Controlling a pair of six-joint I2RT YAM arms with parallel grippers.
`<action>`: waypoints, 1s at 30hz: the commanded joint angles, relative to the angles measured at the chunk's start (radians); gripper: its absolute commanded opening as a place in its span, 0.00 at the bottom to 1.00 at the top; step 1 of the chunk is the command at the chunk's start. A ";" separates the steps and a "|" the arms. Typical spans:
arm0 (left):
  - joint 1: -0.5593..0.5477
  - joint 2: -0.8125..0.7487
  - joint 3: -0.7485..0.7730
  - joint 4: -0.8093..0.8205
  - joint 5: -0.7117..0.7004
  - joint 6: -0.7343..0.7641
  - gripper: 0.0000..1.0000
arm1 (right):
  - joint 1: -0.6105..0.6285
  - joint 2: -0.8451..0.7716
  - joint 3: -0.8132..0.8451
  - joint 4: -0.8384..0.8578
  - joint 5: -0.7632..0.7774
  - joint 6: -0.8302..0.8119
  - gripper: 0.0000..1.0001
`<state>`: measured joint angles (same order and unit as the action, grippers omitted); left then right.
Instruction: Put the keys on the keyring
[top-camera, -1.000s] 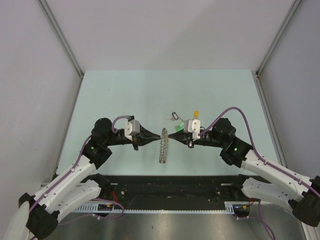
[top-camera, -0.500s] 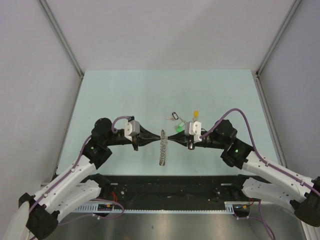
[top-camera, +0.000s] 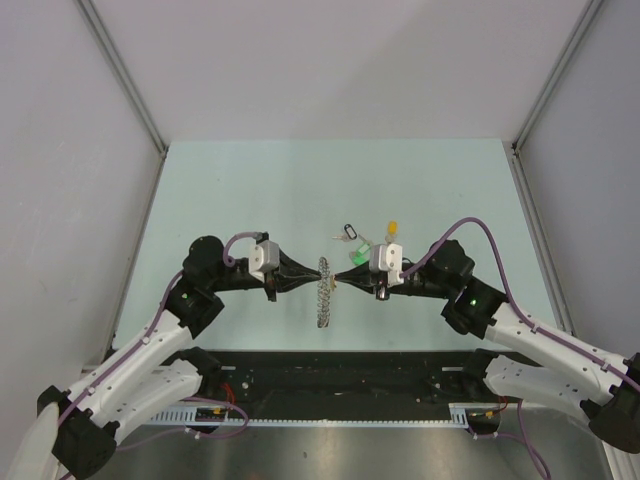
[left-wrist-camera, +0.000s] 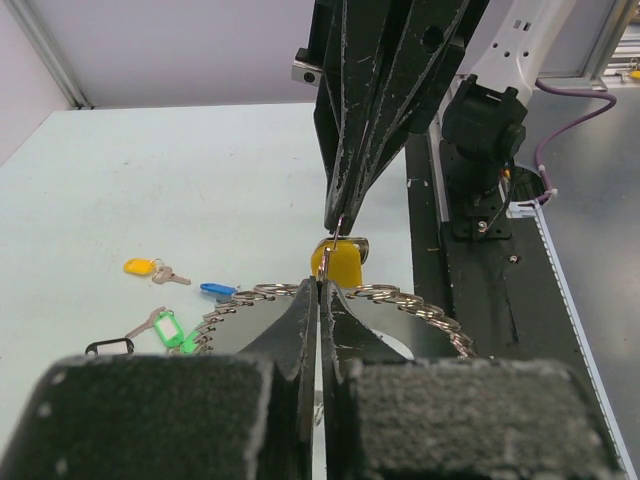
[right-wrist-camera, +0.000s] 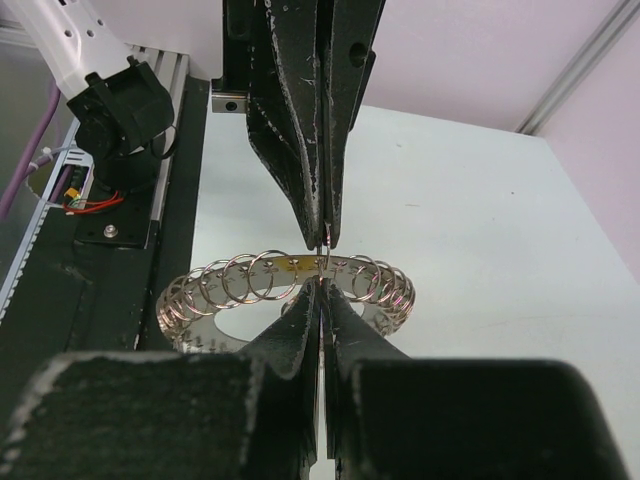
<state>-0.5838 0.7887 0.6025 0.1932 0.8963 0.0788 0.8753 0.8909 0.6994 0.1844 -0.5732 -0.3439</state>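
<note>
The keyring (top-camera: 322, 300) stands on edge between my two grippers; its rim carries several small wire loops (right-wrist-camera: 235, 280). My left gripper (top-camera: 316, 278) is shut on the ring's rim (left-wrist-camera: 420, 305), its tips (left-wrist-camera: 320, 288) pressed together. My right gripper (top-camera: 340, 279) faces it tip to tip and is shut on a thin wire loop; a yellow-headed key (left-wrist-camera: 338, 263) hangs just behind the rim. In the right wrist view both pairs of tips, mine (right-wrist-camera: 320, 285) and the left gripper's (right-wrist-camera: 325, 238), meet at one thin wire loop. Loose keys lie behind: yellow (left-wrist-camera: 140, 266), blue (left-wrist-camera: 217, 290), green (left-wrist-camera: 165, 327).
A black key tag (top-camera: 349, 231), a green key (top-camera: 360, 243) and a yellow one (top-camera: 392, 227) lie just beyond the right gripper. The black rail (top-camera: 330, 370) runs along the table's near edge. Grey walls close in both sides.
The right gripper has shifted slightly nearer and to the left. The keyring's upper end has swung a little left, so it stands straighter. Both grippers stay shut.
</note>
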 joint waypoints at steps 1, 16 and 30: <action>0.007 -0.016 0.017 0.048 0.030 0.006 0.00 | 0.005 -0.007 -0.003 0.030 0.022 0.006 0.00; 0.007 -0.019 0.016 0.054 0.033 0.003 0.00 | 0.005 -0.004 -0.003 0.032 0.016 0.010 0.00; 0.007 -0.014 0.014 0.061 0.039 -0.005 0.00 | 0.007 0.006 -0.003 0.046 0.004 0.014 0.00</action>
<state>-0.5838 0.7864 0.6025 0.2001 0.9039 0.0776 0.8757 0.8951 0.6975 0.1856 -0.5575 -0.3405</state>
